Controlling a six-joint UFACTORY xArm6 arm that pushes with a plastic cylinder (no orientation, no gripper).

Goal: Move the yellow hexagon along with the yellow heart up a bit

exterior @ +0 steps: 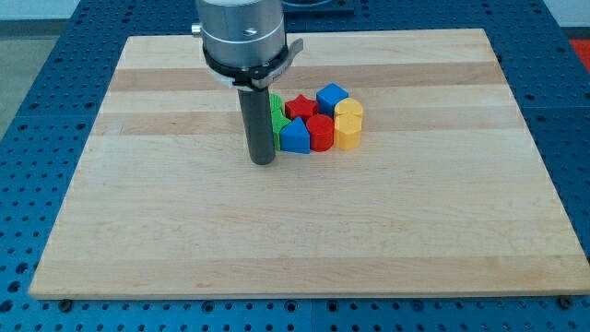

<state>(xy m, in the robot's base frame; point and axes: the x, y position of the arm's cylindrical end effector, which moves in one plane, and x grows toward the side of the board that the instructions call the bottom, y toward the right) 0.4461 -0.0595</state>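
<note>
The yellow hexagon [347, 132] and the yellow heart [349, 111] sit touching at the right end of a tight cluster of blocks near the board's middle, the heart above the hexagon. My tip [263, 160] rests on the board at the cluster's left side, just left of and below a green block [276, 115] that the rod partly hides. The rest of the cluster lies between my tip and the yellow blocks.
The cluster also holds a blue block [294, 137], a red cylinder [319, 132], a red star [300, 107] and a blue cube [331, 96]. The wooden board [184, 240] lies on a blue perforated table.
</note>
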